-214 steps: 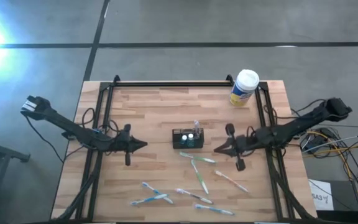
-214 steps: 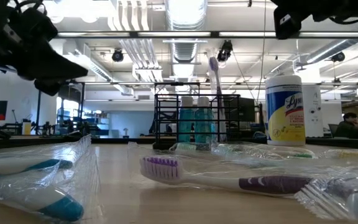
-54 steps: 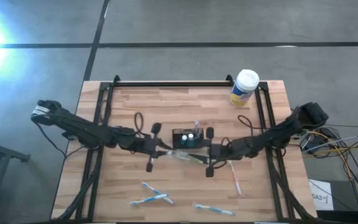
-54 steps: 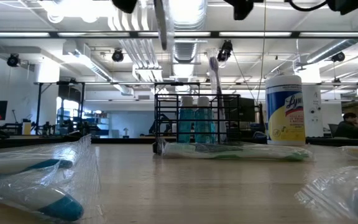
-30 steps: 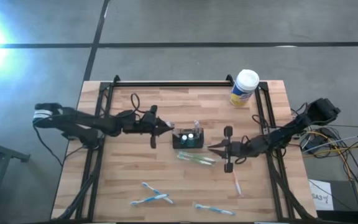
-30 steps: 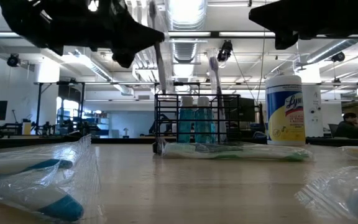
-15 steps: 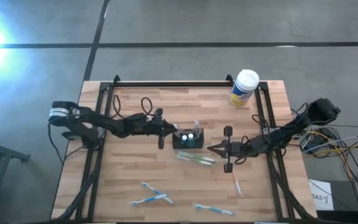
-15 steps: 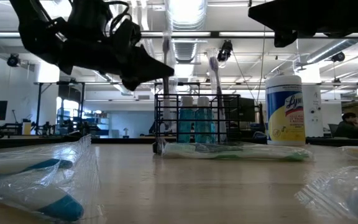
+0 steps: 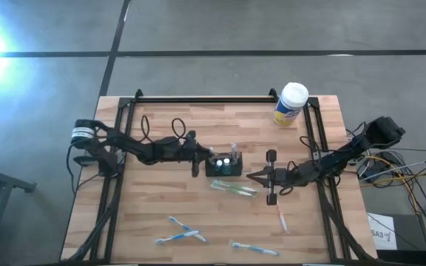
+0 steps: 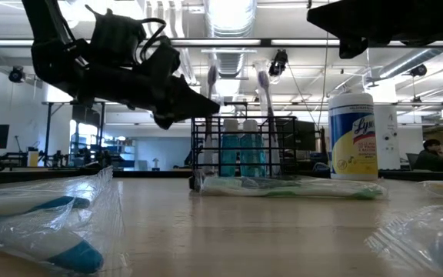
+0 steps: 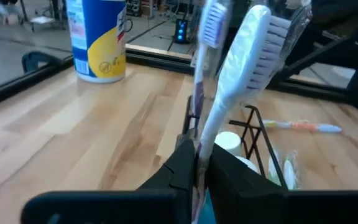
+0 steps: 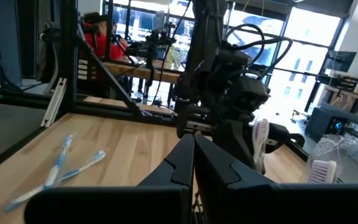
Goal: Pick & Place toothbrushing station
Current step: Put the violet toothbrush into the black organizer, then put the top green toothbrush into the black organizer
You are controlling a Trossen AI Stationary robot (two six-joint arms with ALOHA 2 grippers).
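The left gripper (image 9: 205,156) reaches in from the table's nine o'clock side and sits at the nine o'clock edge of the black wire holder (image 9: 223,165). Its jaws are pinched almost together on the handle of a white toothbrush (image 11: 244,68), which stands nearly upright with its head above the holder's top, seen in the low view beside a purple-bristled toothbrush (image 10: 264,91) already standing in the rack. Two teal bottles (image 10: 241,156) sit inside the holder. The holder itself stands upright near the middle of the wooden table (image 9: 176,199). Just at its six o'clock side lie two green toothbrushes (image 9: 234,188) in clear wrapping. At the holder's three o'clock, a little apart, hangs the right gripper (image 9: 251,176), jaws fully closed with nothing between them. More wrapped toothbrushes (image 9: 180,235) lie toward the table's six o'clock edge. A yellow, white-capped canister (image 9: 290,105) stands at about one o'clock, near the far corner.
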